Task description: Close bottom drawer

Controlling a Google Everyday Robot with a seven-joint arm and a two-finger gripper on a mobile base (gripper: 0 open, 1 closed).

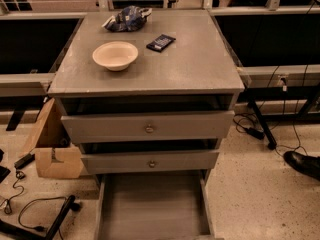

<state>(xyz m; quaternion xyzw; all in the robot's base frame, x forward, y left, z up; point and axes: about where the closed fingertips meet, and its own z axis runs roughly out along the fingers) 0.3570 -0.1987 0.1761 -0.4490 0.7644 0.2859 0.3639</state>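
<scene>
Bottom drawer [152,209] gapes open; my gripper is out of view, its state untellable; I should push the front squarely inward.

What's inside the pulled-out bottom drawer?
The bottom drawer shows only bare grey floor. Its rear is covered by the middle drawer, and its front is cut off. The gripper is not in view.
</scene>
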